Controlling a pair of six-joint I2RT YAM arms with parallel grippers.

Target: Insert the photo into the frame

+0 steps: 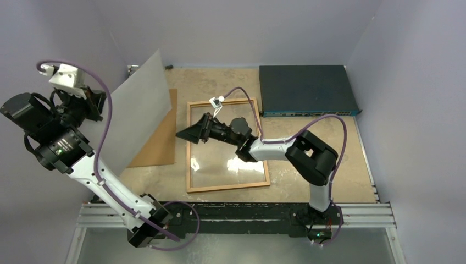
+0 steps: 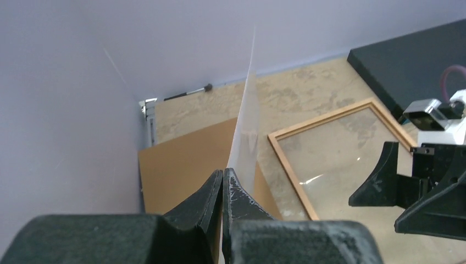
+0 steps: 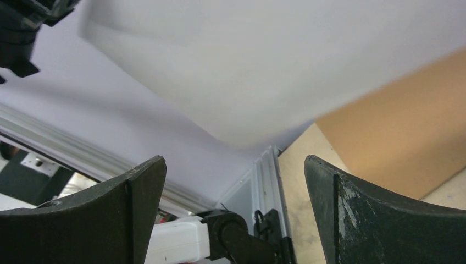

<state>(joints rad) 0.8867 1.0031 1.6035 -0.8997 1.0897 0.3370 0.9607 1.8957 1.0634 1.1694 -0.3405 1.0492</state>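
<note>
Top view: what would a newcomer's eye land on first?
The big white photo raised in the air at left, pinched by the left gripper. Next, the wooden frame lying flat mid-table, with the open right gripper hovering above it.

A plain brown backing board [image 1: 162,140] lies flat on the speckled beige tabletop [image 1: 220,82], below and just beyond the left gripper [image 2: 222,179] fingertips and left of the right gripper [image 3: 233,162]. A dark blue flat box [image 1: 308,89] sits against the far lavender wall [image 1: 231,27], well right of both.
</note>
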